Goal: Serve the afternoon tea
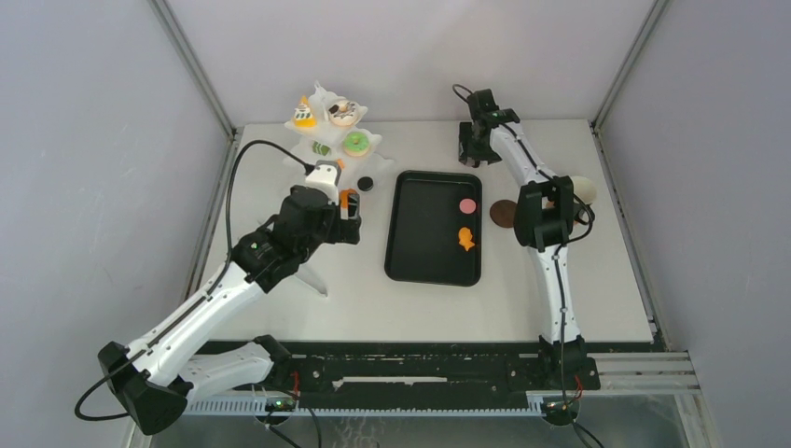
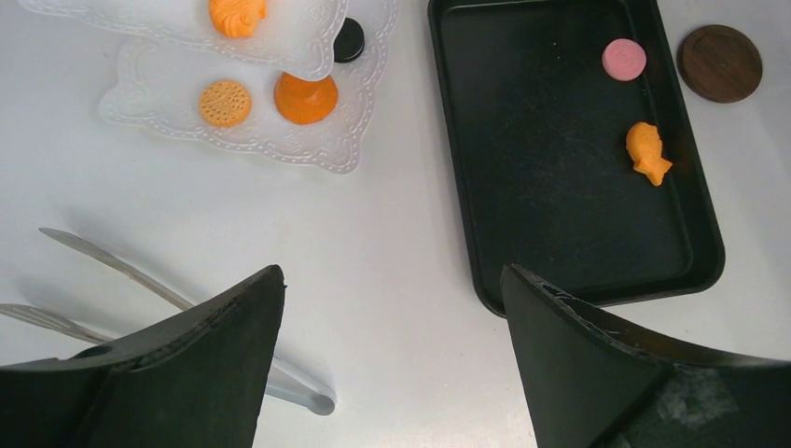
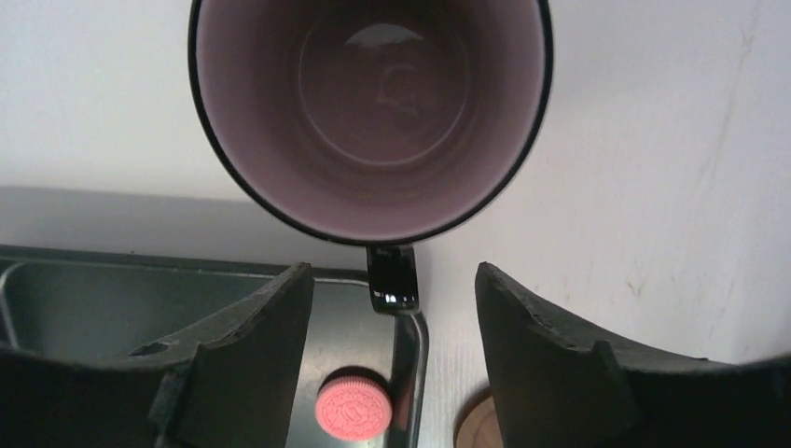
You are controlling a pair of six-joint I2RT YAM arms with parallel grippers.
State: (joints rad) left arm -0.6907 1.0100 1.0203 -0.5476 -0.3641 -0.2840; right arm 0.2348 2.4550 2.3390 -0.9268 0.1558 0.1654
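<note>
The fingers (image 2: 196, 359) of your left gripper (image 2: 392, 280) stand wide apart with nothing between them, over the bare white table (image 2: 392, 205) at the bottom of the left wrist view. Metal tongs (image 2: 140, 280) lie at the lower left of that view, partly hidden behind the finger on that side. At the upper left, the white three-tiered stand (image 2: 149, 112) carries a round orange waffle cookie (image 2: 225, 103) and an orange cone-shaped cake (image 2: 306, 98) on the lower of its two plates in view. On the right, the black rectangular tray (image 2: 560, 233) holds a round pink cookie (image 2: 623, 58) and an orange fish-shaped pastry (image 2: 648, 152). A round brown wooden coaster (image 2: 719, 63) sits just beside the tray's upper right corner.

Your right gripper (image 3: 394, 280) is also spread, gripping nothing. The dark mug with a pale inside (image 3: 373, 112) fills the top of the right wrist view. Its handle points down between the fingertips, with a gap on either side.
</note>
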